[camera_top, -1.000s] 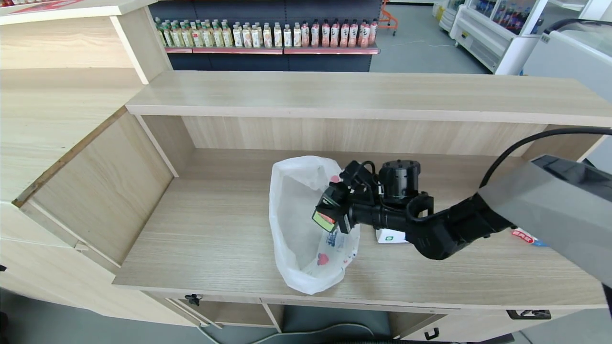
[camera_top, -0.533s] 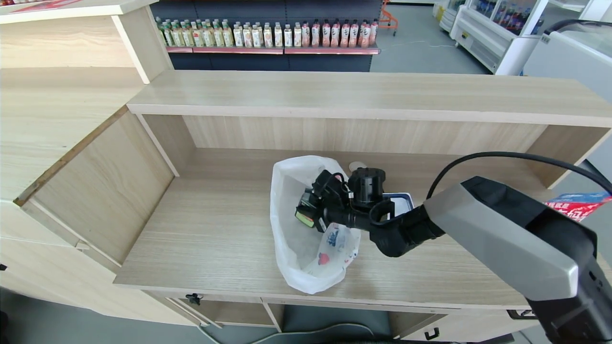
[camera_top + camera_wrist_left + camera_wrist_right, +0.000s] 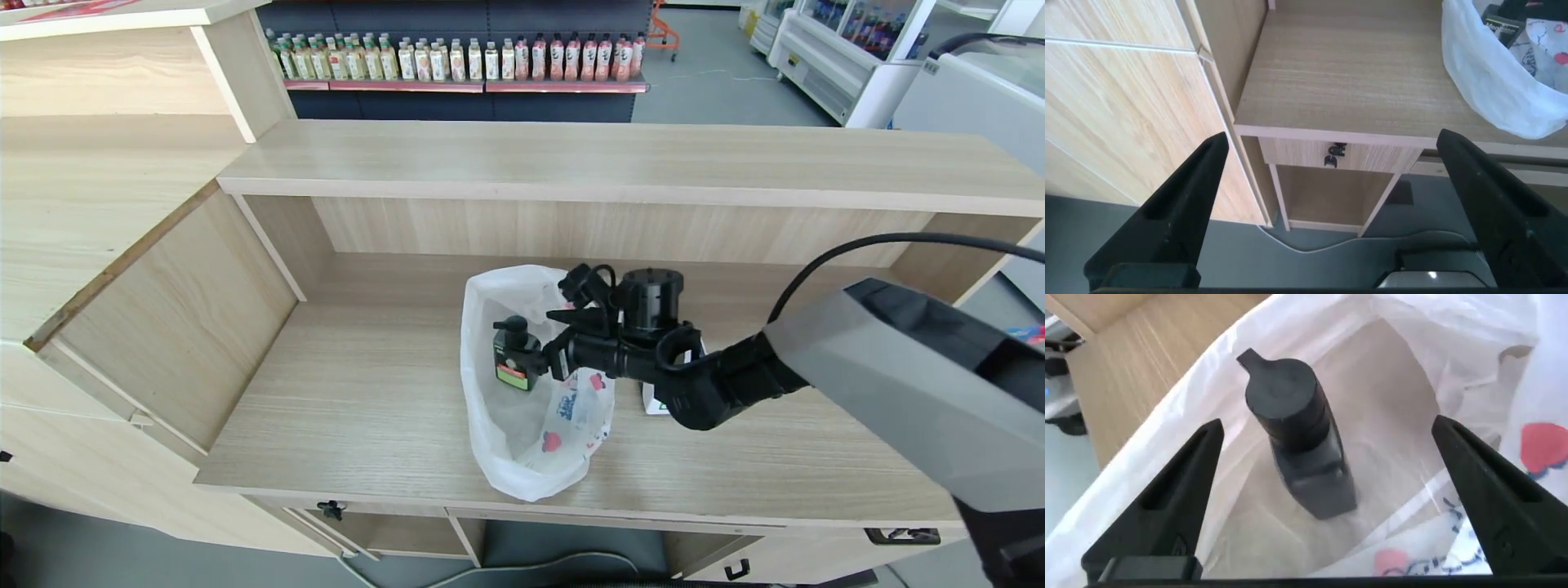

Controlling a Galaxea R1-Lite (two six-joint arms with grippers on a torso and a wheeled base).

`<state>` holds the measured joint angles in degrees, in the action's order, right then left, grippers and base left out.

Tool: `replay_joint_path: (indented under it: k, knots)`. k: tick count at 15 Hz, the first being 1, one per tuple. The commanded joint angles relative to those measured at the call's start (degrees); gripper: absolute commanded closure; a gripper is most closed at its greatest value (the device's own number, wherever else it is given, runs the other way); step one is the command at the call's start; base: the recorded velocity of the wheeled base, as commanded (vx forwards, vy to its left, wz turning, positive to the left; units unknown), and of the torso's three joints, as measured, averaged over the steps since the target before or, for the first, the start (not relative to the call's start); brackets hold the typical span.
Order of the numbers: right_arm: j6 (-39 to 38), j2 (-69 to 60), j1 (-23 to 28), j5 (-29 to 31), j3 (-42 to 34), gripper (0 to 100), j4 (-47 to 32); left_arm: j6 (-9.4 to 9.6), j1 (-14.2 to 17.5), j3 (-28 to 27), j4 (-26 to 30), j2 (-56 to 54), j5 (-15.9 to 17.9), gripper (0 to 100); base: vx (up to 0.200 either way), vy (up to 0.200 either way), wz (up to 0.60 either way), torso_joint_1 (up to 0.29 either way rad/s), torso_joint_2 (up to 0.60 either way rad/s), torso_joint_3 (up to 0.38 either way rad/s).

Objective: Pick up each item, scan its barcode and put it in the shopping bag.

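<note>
1. A second ago the right gripper (image 3: 549, 349) held the black pump bottle (image 3: 513, 356) at the right rim of the shopping bag (image 3: 490, 425). It then carried the bottle in over the bag's mouth and has now let it go.
2. The pump bottle (image 3: 1300, 433) is inside the shopping bag (image 3: 1396, 359), towards the bag's left wall. It is roughly upright, pump head on top, with its green and red label facing the robot.
3. The right gripper (image 3: 1327, 425) hangs over the bag's mouth, just right of the bottle. Its fingers are spread wide on either side of the bottle and do not touch it.
4. The shopping bag lies open on the worktop (image 3: 367, 392), with its mouth facing up and its base near the front edge.
5. A white box (image 3: 653, 402) sits on the worktop just right of the bag, partly hidden by the right arm.
6. The left gripper (image 3: 1331, 139) is held above the height of the worktop, left of the shopping bag (image 3: 1503, 73) and in front of it. Its fingers are wide apart and hold nothing.
</note>
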<state>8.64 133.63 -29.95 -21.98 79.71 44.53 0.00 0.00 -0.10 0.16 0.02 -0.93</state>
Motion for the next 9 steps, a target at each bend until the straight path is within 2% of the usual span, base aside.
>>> replay_joint_path:
  k: [1,2,3,4,5,7,9]
  knots:
    - [-7.9,-17.8,4.5,0.0,-13.2,0,-2.5,0.00,0.0,0.0,0.0,0.0,0.0,0,0.000,0.000,0.00,0.000,0.00,0.000]
    - [-12.3,-23.9,6.0,0.1,-17.2,0,-3.5,0.00,0.0,0.0,0.0,0.0,0.0,0,0.000,0.000,0.00,0.000,0.00,0.000]
    - [-20.3,-29.0,7.5,2.3,-18.5,0,-4.9,0.00,0.0,0.0,0.0,0.0,0.0,0,0.000,0.000,0.00,0.000,0.00,0.000]
    - [-25.3,-32.2,8.6,6.8,-18.5,0,-7.4,0.00,0.0,0.0,0.0,0.0,0.0,0,0.000,0.000,0.00,0.000,0.00,0.000]
    - [-26.7,-36.3,11.0,11.5,-19.1,0,-13.5,0.00,0.0,0.0,0.0,0.0,0.0,0,0.000,0.000,0.00,0.000,0.00,0.000]
    - [-26.9,-42.9,16.0,12.4,-22.7,0,-21.2,0.00,0.0,0.0,0.0,0.0,0.0,0,0.000,0.000,0.00,0.000,0.00,0.000]
    - [-26.8,-46.5,19.3,12.8,-28.6,0,-21.9,0.00,0.0,0.0,0.0,0.0,0.0,0,0.000,0.000,0.00,0.000,0.00,0.000]
